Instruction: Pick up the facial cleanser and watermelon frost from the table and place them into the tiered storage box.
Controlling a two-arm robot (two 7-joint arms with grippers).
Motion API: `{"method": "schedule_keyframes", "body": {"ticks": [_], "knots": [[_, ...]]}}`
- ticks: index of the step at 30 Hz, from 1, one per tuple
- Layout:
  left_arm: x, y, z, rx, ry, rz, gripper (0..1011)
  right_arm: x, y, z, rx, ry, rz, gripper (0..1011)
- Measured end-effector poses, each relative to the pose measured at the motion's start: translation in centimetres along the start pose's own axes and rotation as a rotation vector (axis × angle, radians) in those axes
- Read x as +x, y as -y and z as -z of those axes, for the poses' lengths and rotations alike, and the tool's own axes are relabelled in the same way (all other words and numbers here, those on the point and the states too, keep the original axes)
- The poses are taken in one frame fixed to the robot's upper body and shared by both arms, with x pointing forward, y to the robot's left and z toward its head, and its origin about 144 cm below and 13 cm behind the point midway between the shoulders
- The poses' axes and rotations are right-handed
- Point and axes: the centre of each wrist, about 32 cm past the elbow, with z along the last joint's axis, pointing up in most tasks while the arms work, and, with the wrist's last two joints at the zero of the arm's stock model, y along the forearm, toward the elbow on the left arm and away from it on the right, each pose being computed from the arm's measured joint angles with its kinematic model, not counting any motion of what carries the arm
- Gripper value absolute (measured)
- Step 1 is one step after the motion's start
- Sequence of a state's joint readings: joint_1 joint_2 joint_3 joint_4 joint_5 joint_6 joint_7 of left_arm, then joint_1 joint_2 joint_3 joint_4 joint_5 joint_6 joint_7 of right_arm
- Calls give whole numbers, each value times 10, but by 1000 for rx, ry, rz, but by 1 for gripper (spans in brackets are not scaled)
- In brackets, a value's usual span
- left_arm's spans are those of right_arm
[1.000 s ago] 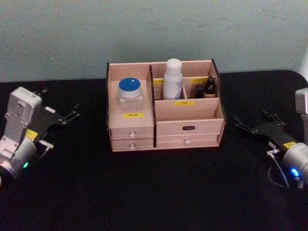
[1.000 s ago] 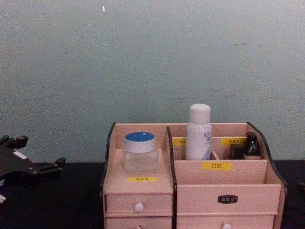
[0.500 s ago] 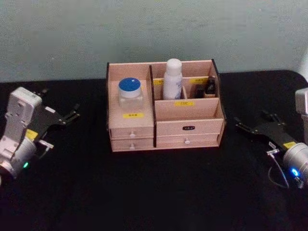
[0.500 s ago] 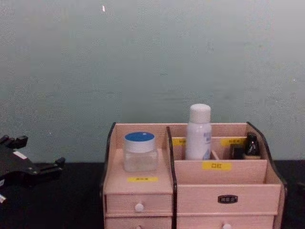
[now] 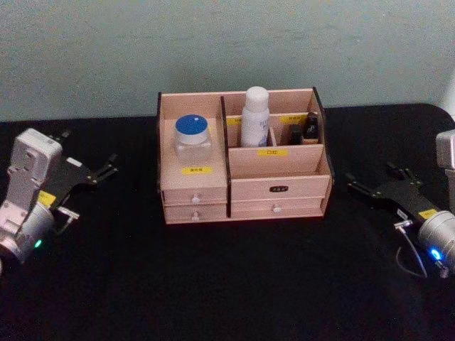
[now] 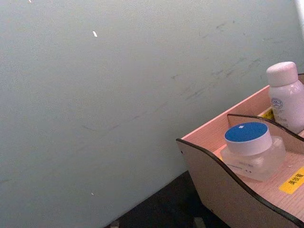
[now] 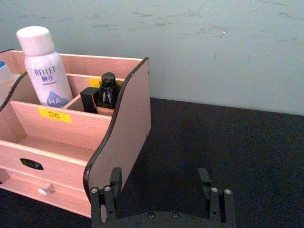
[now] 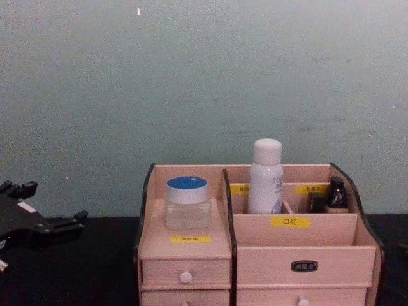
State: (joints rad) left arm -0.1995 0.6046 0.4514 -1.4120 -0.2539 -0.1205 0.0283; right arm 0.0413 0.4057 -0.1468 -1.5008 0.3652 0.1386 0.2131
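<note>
In the head view I see the tiered storage box (image 5: 242, 153) at centre, my left gripper (image 5: 99, 170) at mid-left and right gripper (image 5: 373, 186) at mid-right, both spread open, holding nothing. Right wrist view: fingers (image 7: 108, 192) apart beside the box. Chest view: a white bottle (image 8: 266, 176) stands upright in the box's upper back compartment.

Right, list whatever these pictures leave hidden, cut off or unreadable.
- Yellow labels on the tiered storage box, except the front 口红 one: print too small to read, head and chest views.
- Small dark bottle: lower part hidden behind the box's divider, right wrist view.
- Drawer contents: drawers shut.
- Lower drawers: cut off by the bottom edge, chest view.
- Which item is the watermelon frost: cannot tell.
</note>
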Motion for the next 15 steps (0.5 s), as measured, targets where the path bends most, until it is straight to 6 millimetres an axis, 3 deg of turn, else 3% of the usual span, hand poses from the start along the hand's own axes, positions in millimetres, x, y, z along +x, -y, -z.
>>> {"method": "schedule_keyframes", "body": {"ticks": [15], "knots": [[0,0,0,0,0,0,1001,0,0,0,0,0,0,1000]]}}
